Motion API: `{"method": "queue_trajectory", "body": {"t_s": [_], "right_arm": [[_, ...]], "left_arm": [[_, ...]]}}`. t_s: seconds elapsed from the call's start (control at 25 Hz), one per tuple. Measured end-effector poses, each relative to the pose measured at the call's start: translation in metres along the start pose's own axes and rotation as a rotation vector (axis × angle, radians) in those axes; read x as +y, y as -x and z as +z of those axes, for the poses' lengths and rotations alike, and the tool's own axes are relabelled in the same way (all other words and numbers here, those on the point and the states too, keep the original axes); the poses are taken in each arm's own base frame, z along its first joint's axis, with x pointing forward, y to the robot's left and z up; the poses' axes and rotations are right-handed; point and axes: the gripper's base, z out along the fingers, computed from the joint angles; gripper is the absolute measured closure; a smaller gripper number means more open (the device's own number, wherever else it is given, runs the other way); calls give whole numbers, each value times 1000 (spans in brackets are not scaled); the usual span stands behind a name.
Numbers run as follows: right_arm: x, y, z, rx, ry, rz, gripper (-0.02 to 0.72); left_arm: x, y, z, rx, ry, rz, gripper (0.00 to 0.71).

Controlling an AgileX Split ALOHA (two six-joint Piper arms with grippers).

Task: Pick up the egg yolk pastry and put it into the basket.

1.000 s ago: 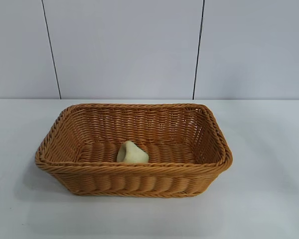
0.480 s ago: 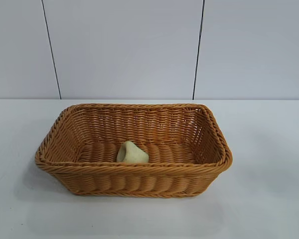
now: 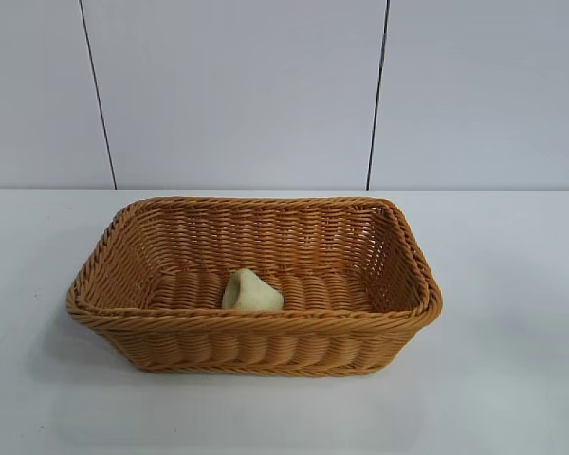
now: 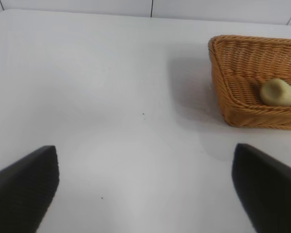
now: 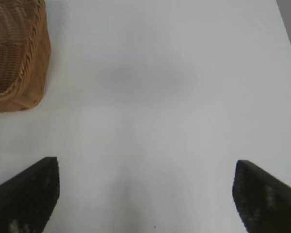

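The egg yolk pastry (image 3: 251,290), a small pale cream-yellow lump, lies on the floor of the orange-brown wicker basket (image 3: 256,323), near its front wall. It also shows in the left wrist view (image 4: 278,91) inside the basket (image 4: 242,114). My left gripper (image 4: 145,187) is open and empty over bare table, well apart from the basket. My right gripper (image 5: 145,191) is open and empty over bare table, with a corner of the basket (image 5: 19,92) off to one side. Neither arm shows in the exterior view.
The basket stands in the middle of a white table (image 3: 512,379). A white panelled wall (image 3: 237,95) with two dark vertical seams rises behind the table.
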Motion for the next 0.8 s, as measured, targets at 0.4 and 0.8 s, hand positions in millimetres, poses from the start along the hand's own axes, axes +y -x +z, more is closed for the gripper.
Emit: {"method": "queue_trajectory", "body": {"t_s": [0.4,0.8], "right_arm": [[-1,-19,-29,-219,16,6,8],[-1,-20,-30,-230,17,6,8]], "left_arm": [[0,0,0,0,0,0,15],[0,0,0,0,2,1,15]]}}
